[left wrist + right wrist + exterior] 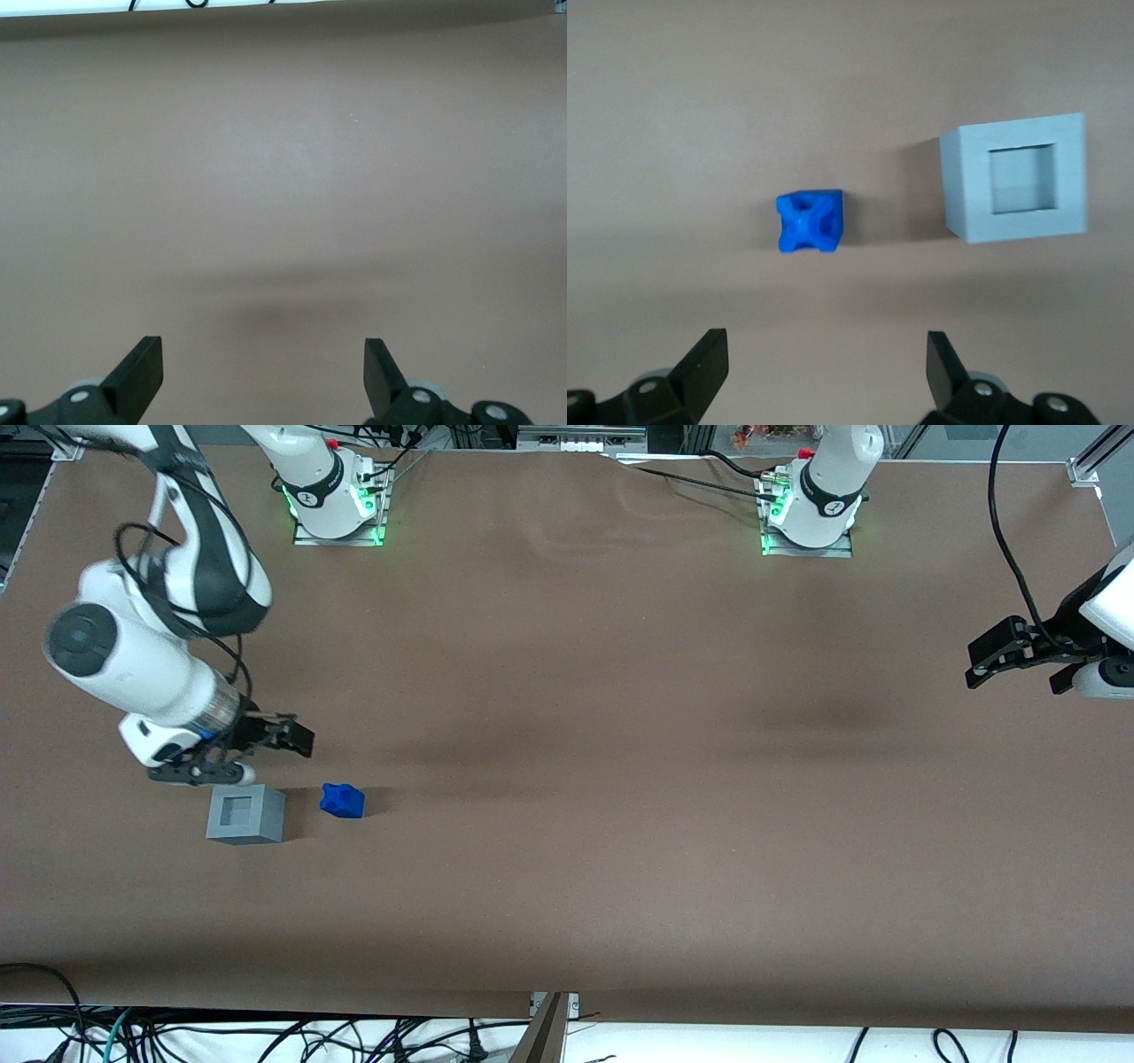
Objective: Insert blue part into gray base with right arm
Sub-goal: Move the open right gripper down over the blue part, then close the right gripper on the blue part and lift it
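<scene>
**Blue part lies ahead of the open jaws, not yet grasped**

The blue part [342, 801] is seen resting on the brown table [620, 735], just beside the gray base [246, 814] but apart from it, on the side toward the parked arm's end. The base's square recess faces up and is empty.

The right arm [151, 655] is held over the working arm's end of the table, and its gripper [232, 759] is poised slightly farther from the front camera than both objects. In the right wrist view the jaws are shown spread wide with nothing between them — the gripper [824, 367] is empty.

The coming move is judged to turn on one offset: the blue part [810, 221] sits ahead of the jaws, roughly centred on the gap, while the gray base [1014, 181] lies off to one side. The part looks nearly square, so no clear long axis can be named. An advance toward the front camera and a descent would likely be needed — little sideways correction appears required.
</scene>
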You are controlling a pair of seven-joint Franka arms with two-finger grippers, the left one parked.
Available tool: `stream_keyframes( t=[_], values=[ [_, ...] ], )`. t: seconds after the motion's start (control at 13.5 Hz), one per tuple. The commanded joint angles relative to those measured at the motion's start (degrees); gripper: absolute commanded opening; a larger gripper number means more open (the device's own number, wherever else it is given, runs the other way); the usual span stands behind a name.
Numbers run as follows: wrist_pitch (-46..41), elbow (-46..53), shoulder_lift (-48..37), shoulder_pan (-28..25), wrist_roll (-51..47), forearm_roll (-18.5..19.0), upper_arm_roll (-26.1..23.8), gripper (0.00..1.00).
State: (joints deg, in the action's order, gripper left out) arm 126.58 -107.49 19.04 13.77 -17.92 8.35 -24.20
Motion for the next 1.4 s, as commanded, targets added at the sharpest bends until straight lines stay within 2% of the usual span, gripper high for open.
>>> stream_keyframes(
  t=[0.0,0.15,0.44,1.18,1.33],
  values=[
    [3.0,0.3,3.1,0.1,-5.7,5.2,-0.9,0.99],
    [5.1,0.9,6.3,-0.1,-9.8,8.4,-2.2,0.99],
    [10.8,1.6,10.7,-1.3,-11.3,9.1,-2.3,0.99],
    [16.1,1.7,14.5,-1.2,-10.8,13.9,-1.2,0.99],
    [16.2,1.6,14.7,-1.2,-10.9,13.9,-1.1,0.95]
  ],
)
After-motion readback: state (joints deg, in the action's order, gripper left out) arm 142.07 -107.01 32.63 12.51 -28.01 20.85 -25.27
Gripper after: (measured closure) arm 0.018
